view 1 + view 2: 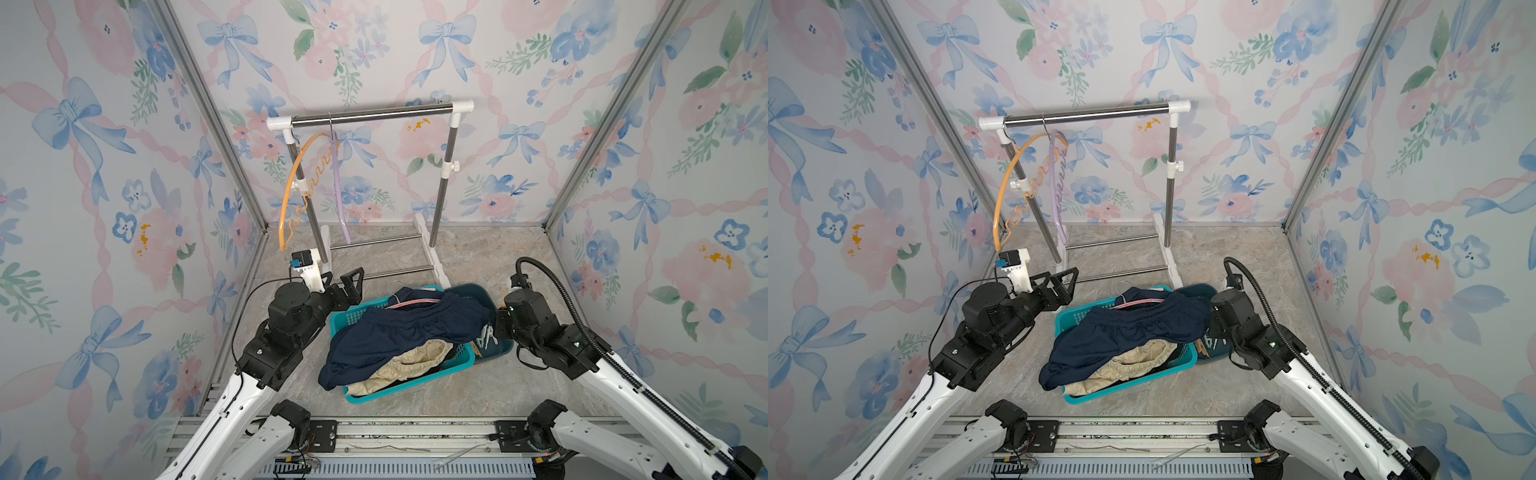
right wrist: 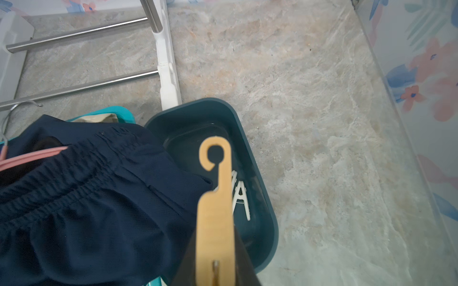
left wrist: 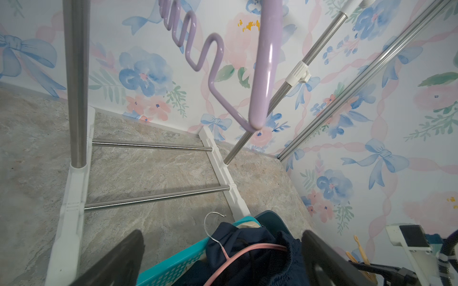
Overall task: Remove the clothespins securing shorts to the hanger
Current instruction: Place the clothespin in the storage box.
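— What are your fingers doing?
— My right fingers (image 2: 184, 270) are clenching an orange clothespin (image 2: 215, 213) over the dark teal bin (image 2: 193, 111), where white clothespins (image 2: 241, 200) are lying. My left fingers (image 3: 119, 260) are hanging released, spread wide.
— And the shorts?
— The navy shorts (image 2: 86, 198) are draping over the turquoise basket (image 1: 415, 384), with the pink hanger (image 3: 247, 247) showing at the waistband.

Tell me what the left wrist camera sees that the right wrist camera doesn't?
Only the left wrist view shows the lilac wavy plastic hanger dangling beyond the open left tool. Only the right wrist view shows the white plastic clothespins lying in the dark teal plastic tub, past the light orange plastic clothespin clamped in the right tool. Both show the navy blue fabric shorts, the pink wire hanger and the turquoise plastic basket.
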